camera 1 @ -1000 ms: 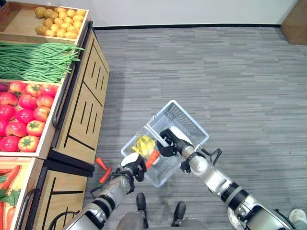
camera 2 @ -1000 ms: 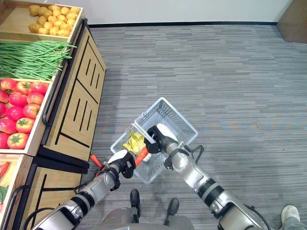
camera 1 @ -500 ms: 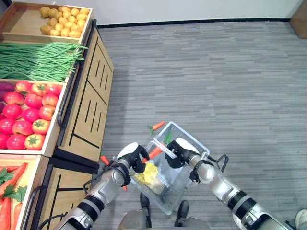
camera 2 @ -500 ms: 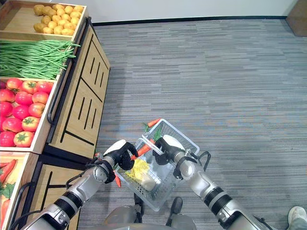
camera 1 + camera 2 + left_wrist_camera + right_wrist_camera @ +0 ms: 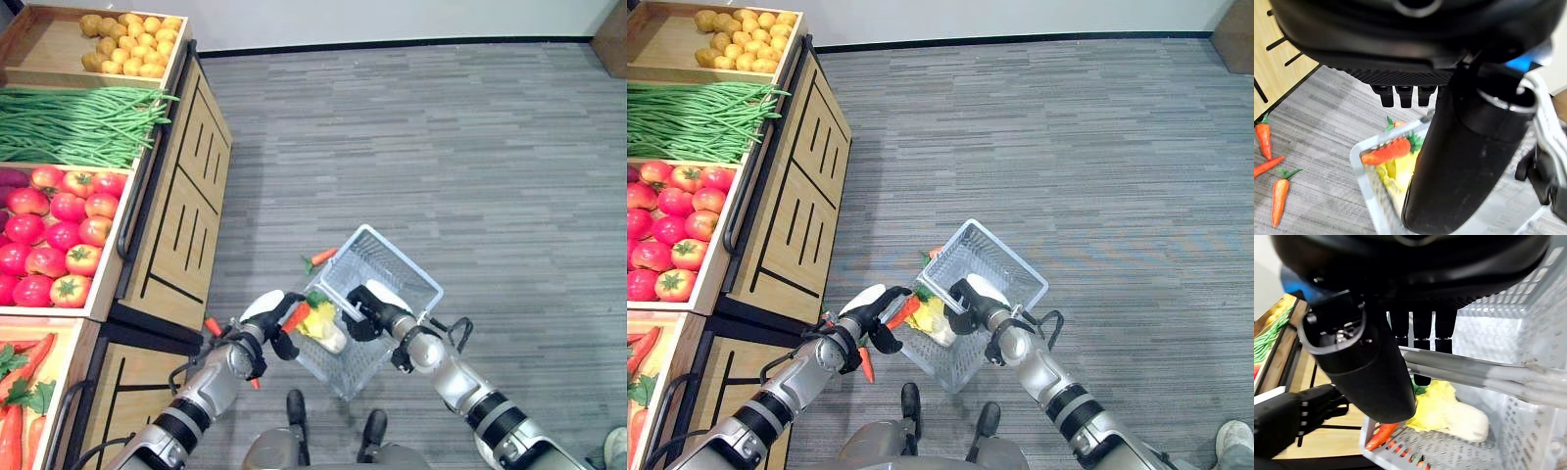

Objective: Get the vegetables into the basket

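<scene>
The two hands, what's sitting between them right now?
Between the left hand and the right hand sits the near end of the white basket, holding an orange carrot and a yellow leafy vegetable; both eye views show it.

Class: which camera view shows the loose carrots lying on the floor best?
The left wrist view: three loose carrots lie in plain sight on the grey floor by the basket. Both eye views show just a few orange bits beside the left hand and a carrot by the basket's far side.
</scene>
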